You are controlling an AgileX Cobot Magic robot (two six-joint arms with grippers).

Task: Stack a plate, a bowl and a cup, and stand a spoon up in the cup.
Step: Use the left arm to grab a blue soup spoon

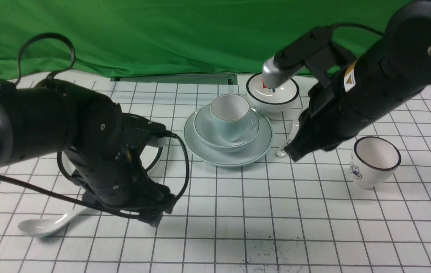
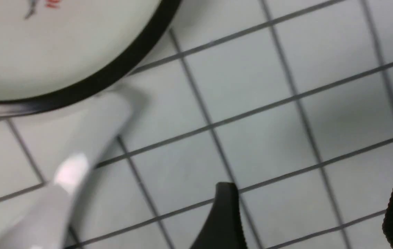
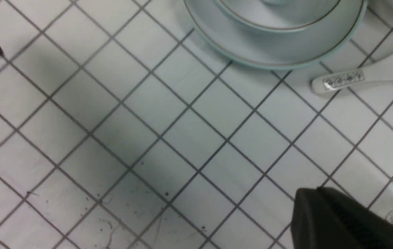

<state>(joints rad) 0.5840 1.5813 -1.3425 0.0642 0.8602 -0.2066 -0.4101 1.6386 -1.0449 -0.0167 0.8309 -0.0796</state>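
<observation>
- Front view: the pale blue-green cup is seated in the bowl, and the bowl on the plate; white gridded surface is left bare on the near side of the plate's rim.
- Front view: the plain spoon is laid near the left tool, its handle partly hidden by the arm; the white bowl and printed spoon are seen beside the stack, the white cup well apart.
- Left wrist view: the left tool's fingers are spread apart, with bare grid between; the spoon's handle end is placed right by the black rim of the cartoon plate.
- Right wrist view: the right tool is drawn together, with nothing held; open grid is shown beside the plate's edge.
</observation>
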